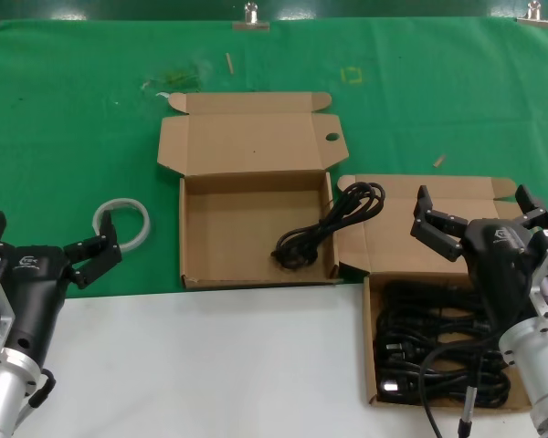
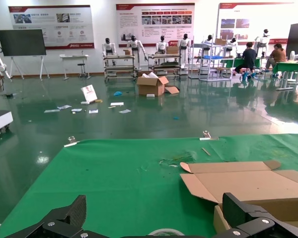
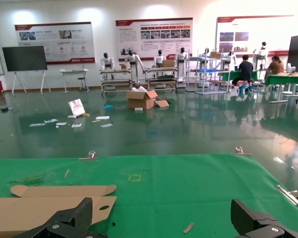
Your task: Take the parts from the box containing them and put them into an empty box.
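Two open cardboard boxes lie on the table. The right box (image 1: pixel 370 356) holds several black cord bundles (image 1: pixel 438 351). The left box (image 1: pixel 247 274) holds one black cord (image 1: pixel 324 228), whose loop hangs over the right wall. My right gripper (image 1: pixel 479 208) hovers open over the right box's lid, empty. From the right wrist view (image 3: pixel 161 220) I see cloth and the left box's lid (image 3: pixel 44 208) with its round hole. My left gripper (image 1: pixel 50 239) waits open at the near left, seen over cloth in the left wrist view (image 2: pixel 156 218).
A white ring (image 1: pixel 121 222) lies on the cloth just beyond the left gripper and peeks into the left wrist view (image 2: pixel 166 231). Small scraps (image 1: pixel 438 161) dot the cloth. A white table surface (image 1: pixel 210 365) runs along the near side. The left box's lid (image 1: pixel 251 137) lies flat behind it.
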Robot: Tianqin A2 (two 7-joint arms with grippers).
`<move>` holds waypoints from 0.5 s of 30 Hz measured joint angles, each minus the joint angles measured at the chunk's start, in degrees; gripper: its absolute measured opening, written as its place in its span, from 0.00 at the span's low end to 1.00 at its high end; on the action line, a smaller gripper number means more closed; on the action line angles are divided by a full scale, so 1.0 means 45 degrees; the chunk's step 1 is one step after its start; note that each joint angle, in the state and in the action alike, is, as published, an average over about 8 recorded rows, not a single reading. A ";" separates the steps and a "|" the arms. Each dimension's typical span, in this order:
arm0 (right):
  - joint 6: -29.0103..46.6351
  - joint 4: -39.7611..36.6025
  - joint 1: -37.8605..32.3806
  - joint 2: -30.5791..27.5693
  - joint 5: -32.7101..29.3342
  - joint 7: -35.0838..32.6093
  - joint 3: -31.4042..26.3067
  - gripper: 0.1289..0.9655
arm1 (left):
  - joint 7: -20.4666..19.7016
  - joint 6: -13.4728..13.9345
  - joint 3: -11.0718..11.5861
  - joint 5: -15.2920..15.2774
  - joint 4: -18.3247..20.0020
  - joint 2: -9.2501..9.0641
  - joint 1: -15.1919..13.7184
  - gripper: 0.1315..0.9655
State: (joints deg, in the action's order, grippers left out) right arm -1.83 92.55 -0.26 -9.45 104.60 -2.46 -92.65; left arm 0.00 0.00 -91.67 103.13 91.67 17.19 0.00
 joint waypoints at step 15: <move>0.0000 0.0000 0.0000 0.0000 0.0000 0.0000 0.0000 1.00 | 0.0000 0.0000 0.0000 0.0000 0.0000 0.0000 0.0000 1.00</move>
State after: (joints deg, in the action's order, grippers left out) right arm -1.83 92.55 -0.26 -9.45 104.60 -2.46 -92.65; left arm 0.00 0.00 -91.67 103.13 91.67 17.19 0.00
